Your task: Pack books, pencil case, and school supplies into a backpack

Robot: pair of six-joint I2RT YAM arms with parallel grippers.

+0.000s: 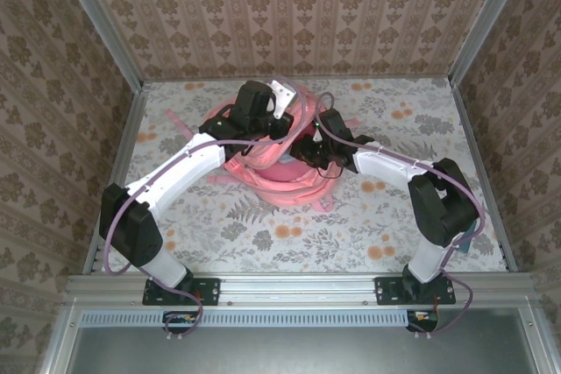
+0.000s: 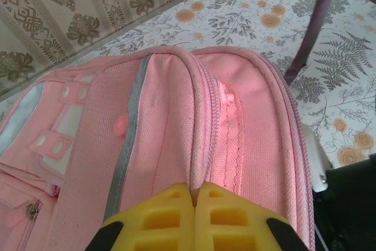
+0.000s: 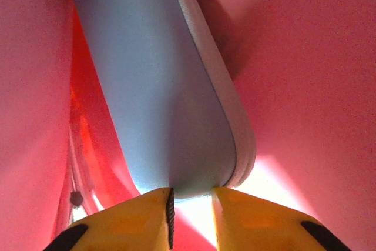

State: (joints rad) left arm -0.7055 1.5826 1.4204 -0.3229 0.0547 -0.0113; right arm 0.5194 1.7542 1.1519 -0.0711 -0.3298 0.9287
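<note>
One pink backpack (image 1: 282, 185) sits mid-frame on the floral table (image 1: 394, 216). One light blue pencil case (image 3: 164, 86) is down inside it with pink fabric all round. The right gripper (image 3: 191, 195) is clamped on the case's end. The left gripper (image 2: 197, 195) pinches the backpack's zip edge, its fingers together.

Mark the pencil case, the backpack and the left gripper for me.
pencil case (image 3: 170, 86): right wrist view, on its flat light blue side.
backpack (image 2: 170, 121): left wrist view, on the pink panel left of the zip.
left gripper (image 2: 195, 192): left wrist view, where its yellow fingertips meet.
</note>
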